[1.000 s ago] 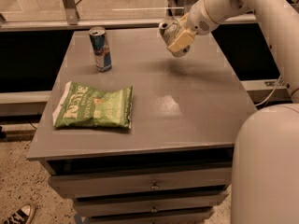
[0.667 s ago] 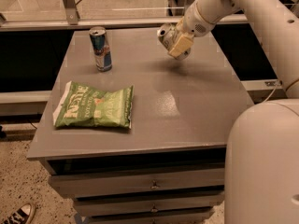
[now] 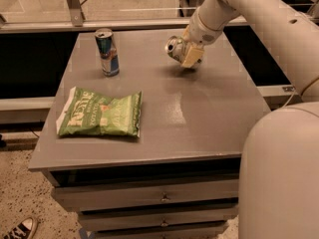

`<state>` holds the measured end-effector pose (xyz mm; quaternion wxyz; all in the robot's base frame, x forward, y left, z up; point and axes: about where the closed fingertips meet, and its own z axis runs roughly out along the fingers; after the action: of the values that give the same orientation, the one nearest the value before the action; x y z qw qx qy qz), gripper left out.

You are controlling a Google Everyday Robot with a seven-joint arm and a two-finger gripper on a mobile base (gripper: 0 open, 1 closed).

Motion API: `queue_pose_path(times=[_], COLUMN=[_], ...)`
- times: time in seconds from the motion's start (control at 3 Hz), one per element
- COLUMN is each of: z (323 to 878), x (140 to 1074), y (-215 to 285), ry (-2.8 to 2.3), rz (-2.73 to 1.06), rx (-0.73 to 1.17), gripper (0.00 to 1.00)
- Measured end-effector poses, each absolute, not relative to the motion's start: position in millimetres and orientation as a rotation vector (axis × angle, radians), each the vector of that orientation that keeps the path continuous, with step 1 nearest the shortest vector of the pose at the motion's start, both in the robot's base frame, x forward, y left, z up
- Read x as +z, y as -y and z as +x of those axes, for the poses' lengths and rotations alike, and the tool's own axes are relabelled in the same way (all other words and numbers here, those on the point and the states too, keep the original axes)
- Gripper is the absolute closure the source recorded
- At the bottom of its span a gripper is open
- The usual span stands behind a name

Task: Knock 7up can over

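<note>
The 7up can (image 3: pixel 174 47) is at the back right of the grey table (image 3: pixel 199 113). It is tilted, with its silver top facing left toward the camera. My gripper (image 3: pixel 189 54) reaches in from the upper right and is opening around the can's body, with it still tilted just above the table top. The can's green markings are mostly hidden behind the cream fingers (image 3: pixel 193 57).
A slim blue-and-silver can (image 3: pixel 107 52) stands upright at the back left. A green chip bag (image 3: pixel 99 114) lies flat at the front left. My arm (image 3: pixel 259 19) crosses the back right corner. Drawers (image 3: pixel 162 197) sit under the table front.
My gripper has come down and slightly toward the front with the tilted can in it. The blue can and the chip bag have not moved.
</note>
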<state>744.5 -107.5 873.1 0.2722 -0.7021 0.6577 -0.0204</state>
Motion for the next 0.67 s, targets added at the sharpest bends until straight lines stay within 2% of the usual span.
queue_pose_path(times=[0.33,0.67], z=[738.9,731.3], x=[864.3,859.3], y=[104.9,101.7], ry=[-1.739,-1.692], rz=[-1.96,-2.024], rx=[-0.101,-0.1], gripper=[0.37,0.05])
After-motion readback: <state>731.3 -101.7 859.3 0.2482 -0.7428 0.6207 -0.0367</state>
